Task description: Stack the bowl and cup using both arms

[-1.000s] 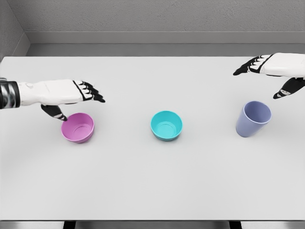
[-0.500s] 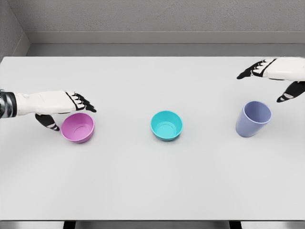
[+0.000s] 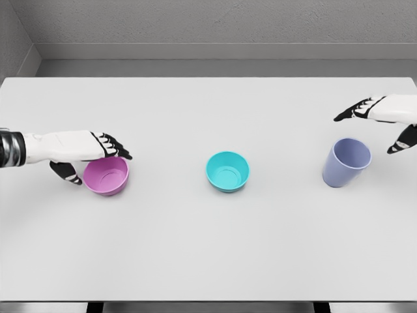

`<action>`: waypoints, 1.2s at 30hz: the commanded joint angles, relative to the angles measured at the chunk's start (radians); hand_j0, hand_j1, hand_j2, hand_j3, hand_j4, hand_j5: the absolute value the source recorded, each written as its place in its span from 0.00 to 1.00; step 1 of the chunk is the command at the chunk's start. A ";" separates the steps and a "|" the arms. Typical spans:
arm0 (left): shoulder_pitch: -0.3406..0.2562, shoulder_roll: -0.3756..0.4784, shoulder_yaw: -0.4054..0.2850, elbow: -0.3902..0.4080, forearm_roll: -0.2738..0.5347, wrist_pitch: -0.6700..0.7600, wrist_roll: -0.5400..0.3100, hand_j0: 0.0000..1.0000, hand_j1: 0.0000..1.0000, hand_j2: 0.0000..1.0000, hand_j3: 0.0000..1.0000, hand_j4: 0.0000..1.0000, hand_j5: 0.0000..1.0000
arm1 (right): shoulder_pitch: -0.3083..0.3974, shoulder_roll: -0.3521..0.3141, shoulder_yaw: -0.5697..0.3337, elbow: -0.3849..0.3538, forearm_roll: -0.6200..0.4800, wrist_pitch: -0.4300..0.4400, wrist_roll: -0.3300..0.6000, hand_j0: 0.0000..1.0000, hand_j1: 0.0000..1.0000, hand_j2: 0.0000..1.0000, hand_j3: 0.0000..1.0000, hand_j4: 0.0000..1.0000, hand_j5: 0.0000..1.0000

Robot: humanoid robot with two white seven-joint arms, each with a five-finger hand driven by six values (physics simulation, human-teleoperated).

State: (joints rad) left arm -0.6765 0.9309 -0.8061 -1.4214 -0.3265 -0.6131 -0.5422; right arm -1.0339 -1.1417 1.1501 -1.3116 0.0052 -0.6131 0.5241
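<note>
My left hand (image 3: 91, 149) cups half-open around the pink bowl (image 3: 106, 175) on the worktop (image 3: 208, 248), gripping nothing yet, while my right hand (image 3: 384, 120) hangs spread beside the purple cup (image 3: 346, 162), ready to lift both toward the teal bowl (image 3: 227, 171).

A bare simulated test room.
A plain white counter (image 3: 208, 248) stands against rendered grey walls (image 3: 215, 23), with flat, even, computer-made lighting throughout.

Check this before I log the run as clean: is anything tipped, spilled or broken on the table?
Nothing stands out. The pink bowl, teal bowl and purple cup all sit upright, empty and intact on the table.
</note>
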 commanded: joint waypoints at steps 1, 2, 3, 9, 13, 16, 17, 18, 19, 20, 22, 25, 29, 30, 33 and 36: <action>0.000 0.000 0.001 0.001 0.003 0.002 0.001 1.00 1.00 1.00 1.00 1.00 1.00 | 0.000 0.008 -0.003 0.020 -0.004 0.002 0.010 1.00 1.00 1.00 1.00 1.00 1.00; -0.002 -0.001 0.001 0.001 0.003 0.002 0.001 1.00 1.00 1.00 1.00 1.00 1.00 | 0.000 0.007 -0.003 0.025 -0.004 0.002 0.010 1.00 1.00 1.00 1.00 1.00 1.00; -0.002 -0.003 0.001 0.001 0.003 0.002 0.001 1.00 1.00 1.00 1.00 1.00 1.00 | 0.002 0.007 -0.003 0.025 -0.004 0.002 0.010 1.00 1.00 1.00 1.00 1.00 1.00; 0.000 -0.003 0.001 0.001 0.003 0.002 0.001 1.00 1.00 1.00 1.00 1.00 1.00 | 0.031 0.004 -0.003 0.025 -0.004 0.002 0.010 1.00 1.00 1.00 1.00 1.00 1.00; 0.000 -0.004 0.002 0.002 -0.014 0.002 0.002 1.00 1.00 1.00 1.00 1.00 1.00 | 0.032 0.005 -0.001 0.022 -0.004 0.002 0.010 1.00 1.00 1.00 1.00 1.00 1.00; 0.000 -0.004 0.001 0.002 -0.017 0.002 0.002 1.00 1.00 1.00 1.00 1.00 1.00 | 0.032 0.007 -0.003 0.017 -0.004 0.002 0.008 1.00 1.00 1.00 1.00 1.00 1.00; 0.000 -0.004 0.001 0.002 -0.017 0.002 0.002 1.00 1.00 1.00 1.00 1.00 1.00 | 0.034 0.007 -0.003 0.017 -0.004 0.002 0.002 1.00 1.00 1.00 1.00 1.00 1.00; 0.000 -0.004 0.001 0.002 -0.017 0.002 0.002 1.00 1.00 1.00 1.00 1.00 1.00 | 0.035 0.007 -0.003 0.017 -0.004 0.002 -0.003 1.00 1.00 1.00 1.00 1.00 1.00; 0.000 -0.004 0.001 0.002 -0.017 0.002 0.002 1.00 1.00 1.00 1.00 1.00 1.00 | 0.038 0.007 -0.003 0.018 -0.005 0.002 -0.006 1.00 1.00 1.00 1.00 1.00 1.00; 0.000 -0.004 0.001 0.002 -0.017 0.002 0.002 1.00 1.00 1.00 1.00 1.00 1.00 | 0.040 0.007 -0.003 0.018 -0.005 0.002 -0.007 1.00 1.00 1.00 1.00 1.00 1.00; 0.002 -0.004 0.001 0.001 -0.017 0.002 0.002 1.00 1.00 1.00 1.00 1.00 1.00 | 0.040 0.007 -0.003 0.018 -0.005 0.002 -0.007 1.00 1.00 1.00 1.00 1.00 1.00; 0.002 -0.004 0.001 -0.001 -0.017 0.002 0.002 1.00 1.00 1.00 1.00 1.00 1.00 | 0.049 0.007 -0.003 0.018 -0.005 0.002 -0.007 1.00 1.00 1.00 1.00 1.00 1.00; 0.015 -0.004 0.004 -0.001 -0.017 0.002 0.004 1.00 1.00 1.00 1.00 1.00 1.00 | 0.055 0.014 -0.003 0.014 -0.007 0.002 -0.007 1.00 1.00 1.00 1.00 1.00 1.00; 0.015 -0.003 0.004 -0.001 -0.017 0.002 0.004 1.00 1.00 1.00 1.00 1.00 1.00 | 0.055 0.014 -0.003 0.014 -0.007 0.002 -0.009 1.00 1.00 1.00 1.00 1.00 1.00; 0.020 -0.004 0.010 -0.001 -0.019 0.002 0.004 1.00 1.00 1.00 1.00 1.00 1.00 | 0.055 0.022 -0.003 0.014 -0.007 0.002 -0.007 1.00 1.00 1.00 1.00 1.00 1.00; 0.020 -0.004 0.011 -0.001 -0.019 0.002 0.005 1.00 1.00 1.00 1.00 1.00 1.00 | 0.057 0.022 -0.003 0.012 -0.007 0.002 -0.007 1.00 1.00 1.00 1.00 1.00 1.00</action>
State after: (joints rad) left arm -0.6565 0.9252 -0.7968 -1.4219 -0.3501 -0.6130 -0.5382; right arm -0.9756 -1.1205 1.1487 -1.2987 0.0041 -0.6130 0.5173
